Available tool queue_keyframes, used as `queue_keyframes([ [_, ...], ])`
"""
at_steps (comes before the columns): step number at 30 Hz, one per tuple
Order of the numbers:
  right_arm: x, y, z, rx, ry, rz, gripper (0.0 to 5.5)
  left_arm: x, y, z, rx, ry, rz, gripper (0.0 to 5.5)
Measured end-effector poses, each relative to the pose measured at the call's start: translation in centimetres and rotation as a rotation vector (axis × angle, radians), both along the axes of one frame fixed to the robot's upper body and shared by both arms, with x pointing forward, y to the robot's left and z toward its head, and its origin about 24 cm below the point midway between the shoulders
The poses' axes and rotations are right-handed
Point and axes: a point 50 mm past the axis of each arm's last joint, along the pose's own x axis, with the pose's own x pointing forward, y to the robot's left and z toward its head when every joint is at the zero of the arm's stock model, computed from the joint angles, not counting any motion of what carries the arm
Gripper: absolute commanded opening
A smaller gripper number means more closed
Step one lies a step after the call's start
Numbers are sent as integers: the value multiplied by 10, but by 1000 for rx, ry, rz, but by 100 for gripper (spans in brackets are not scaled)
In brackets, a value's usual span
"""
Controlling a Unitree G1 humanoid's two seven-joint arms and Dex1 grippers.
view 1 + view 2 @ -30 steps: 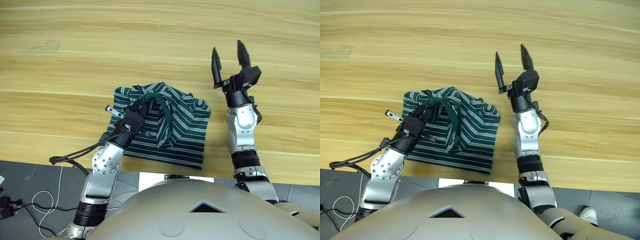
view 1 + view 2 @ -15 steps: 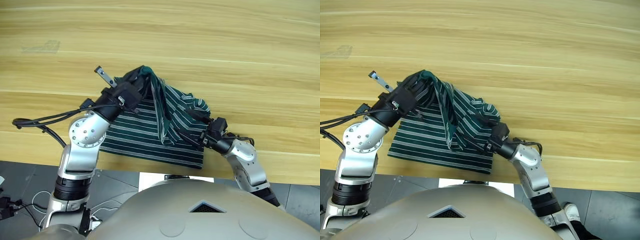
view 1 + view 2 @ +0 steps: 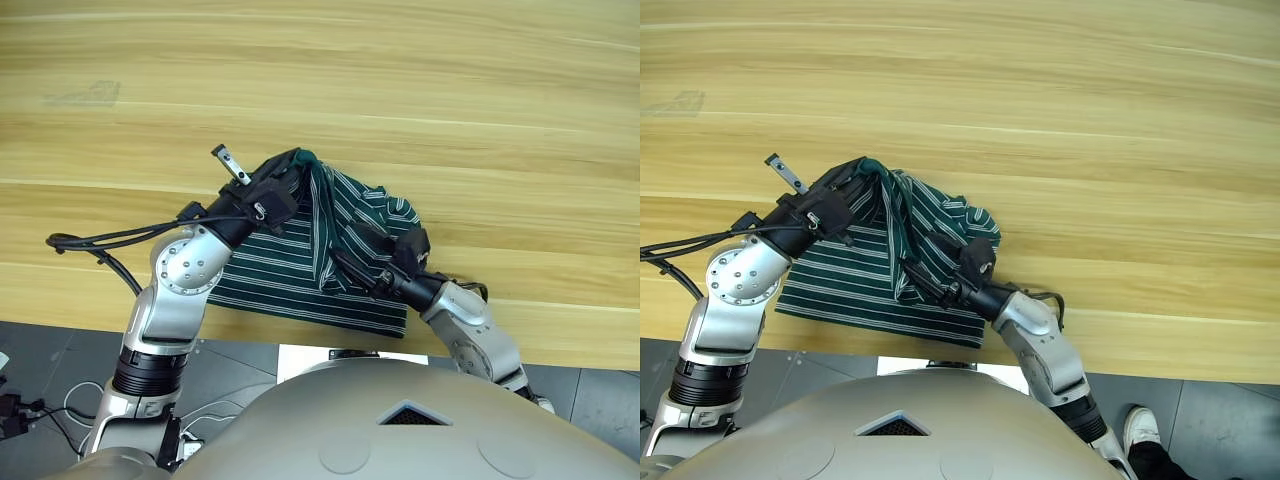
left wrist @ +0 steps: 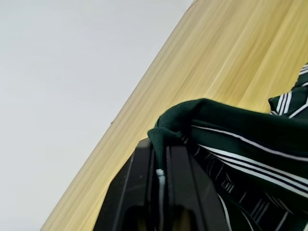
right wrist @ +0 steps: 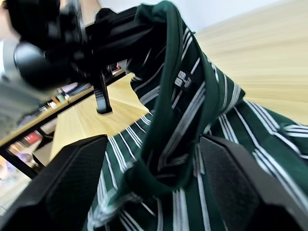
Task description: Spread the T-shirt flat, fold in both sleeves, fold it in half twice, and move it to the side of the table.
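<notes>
Two arms: left gripper (image 4: 161, 153) clamps T-shirt (image 3: 272, 276) (bunch raised); right gripper (image 5: 151, 159) spread around it.

Right pincer (image 3: 355, 252) swung down into the T-shirt (image 3: 280, 282).

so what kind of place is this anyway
Likely a robot lab or test room: a wide wooden table with a striped T-shirt on it, and loose cables on grey floor tiles.

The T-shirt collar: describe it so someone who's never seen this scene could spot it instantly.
On the wooden table, near its front edge, lies a crumpled green T-shirt with white stripes. The left tool pinches its highest point: the collar, a plain dark-green band without stripes.
</notes>
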Motion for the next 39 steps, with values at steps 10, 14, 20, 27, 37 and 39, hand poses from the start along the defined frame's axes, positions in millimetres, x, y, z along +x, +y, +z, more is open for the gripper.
queue_keyframes([
  [10,-3,3,14,-12,275,-47,353,0,-2,0,27,-22,-13,11],
  [14,-7,2,9,-67,337,-33,353,1,-3,4,29,-43,-19,11],
  [20,-7,10,11,-73,338,16,353,3,-5,9,26,-69,-25,11],
  [27,-5,14,9,-77,332,22,304,3,-5,10,26,-73,-29,11],
  [37,-3,15,10,-81,302,27,119,3,-6,10,26,-81,-34,11],
  [39,-3,15,10,-80,300,25,85,3,-6,10,32,-84,-33,11],
])
